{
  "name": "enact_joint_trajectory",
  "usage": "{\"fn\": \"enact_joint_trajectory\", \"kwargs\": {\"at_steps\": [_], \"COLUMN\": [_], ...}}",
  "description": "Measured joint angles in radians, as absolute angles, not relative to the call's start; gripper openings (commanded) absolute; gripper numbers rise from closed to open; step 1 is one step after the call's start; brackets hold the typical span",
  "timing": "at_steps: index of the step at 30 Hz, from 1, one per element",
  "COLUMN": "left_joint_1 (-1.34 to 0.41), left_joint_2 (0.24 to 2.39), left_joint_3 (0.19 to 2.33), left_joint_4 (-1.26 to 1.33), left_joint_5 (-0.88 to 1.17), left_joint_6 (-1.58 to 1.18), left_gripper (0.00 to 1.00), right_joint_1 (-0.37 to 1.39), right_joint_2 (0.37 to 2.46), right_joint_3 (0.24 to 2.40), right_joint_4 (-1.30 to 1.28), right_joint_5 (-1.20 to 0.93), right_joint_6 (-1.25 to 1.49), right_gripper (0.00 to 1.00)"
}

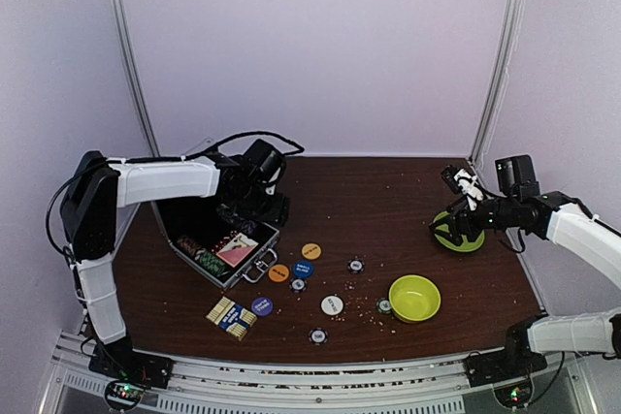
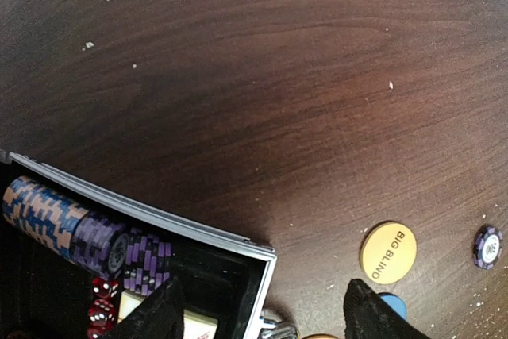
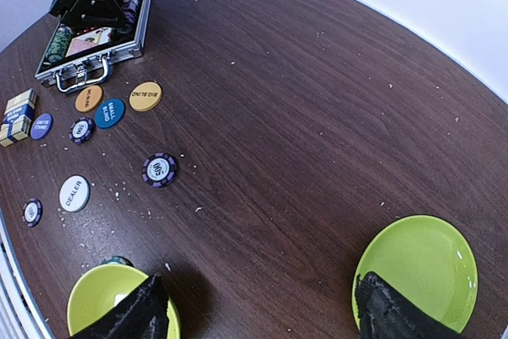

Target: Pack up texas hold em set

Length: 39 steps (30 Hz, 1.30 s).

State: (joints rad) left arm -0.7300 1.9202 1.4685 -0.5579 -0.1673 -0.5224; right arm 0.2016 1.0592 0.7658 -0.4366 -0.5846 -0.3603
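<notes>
The open silver case (image 1: 218, 244) lies at the left, holding rows of striped chips (image 2: 79, 228) and cards. My left gripper (image 1: 254, 208) is open and empty, its fingers (image 2: 159, 315) straddling the case's right corner (image 2: 266, 256). Loose on the table are the orange Big Blind button (image 1: 310, 251), the blue button (image 1: 303, 270), the white dealer button (image 1: 332, 304), a purple button (image 1: 262, 306), a card deck (image 1: 231, 317) and scattered chips (image 1: 356, 265). My right gripper (image 1: 454, 225) is open and empty, above the lime-green plate far right.
A lime-green plate (image 1: 458, 235) lies under my right gripper and shows at the right of the right wrist view (image 3: 421, 267). A lime-green bowl (image 1: 414, 298) stands near the front, a dark chip (image 1: 385, 306) against its left side. Crumbs dot the wood.
</notes>
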Motion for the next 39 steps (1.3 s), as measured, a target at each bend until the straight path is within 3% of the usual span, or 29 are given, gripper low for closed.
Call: {"fn": "enact_joint_trajectory", "kwargs": {"at_steps": [14,21,30,31,32,39], "left_joint_1": [-0.749,-0.859,-1.089,-1.092,-1.091,-1.087], "left_joint_2": [1.975,1.731,1.440,1.411,1.378,1.167], "left_joint_3": [1.480,1.356,1.038,0.997,0.954,0.718], "left_joint_4": [-0.579,-0.688,-0.826,-0.833,-0.840,-0.829], "left_joint_5": [-0.104,-0.142,-0.142,-0.135,-0.132,-0.092], "left_joint_6": [-0.486,-0.486,-0.771,-0.814,-0.856,-1.135], "left_gripper": [0.66,0.67,0.80,0.93,0.97,0.98], "right_joint_1": [0.202,0.202,0.217,0.222,0.229,0.257], "right_joint_2": [1.109,1.117,1.128,1.128,1.128,1.128], "right_joint_3": [0.767,0.776,0.783,0.783,0.783,0.788], "right_joint_4": [-0.445,-0.455,-0.473,-0.475,-0.477,-0.486], "right_joint_5": [-0.588,-0.595,-0.613,-0.614,-0.614,-0.617], "right_joint_6": [-0.385,-0.393,-0.405,-0.406,-0.410,-0.423], "right_gripper": [0.82,0.82,0.82,0.82,0.82,0.83]}}
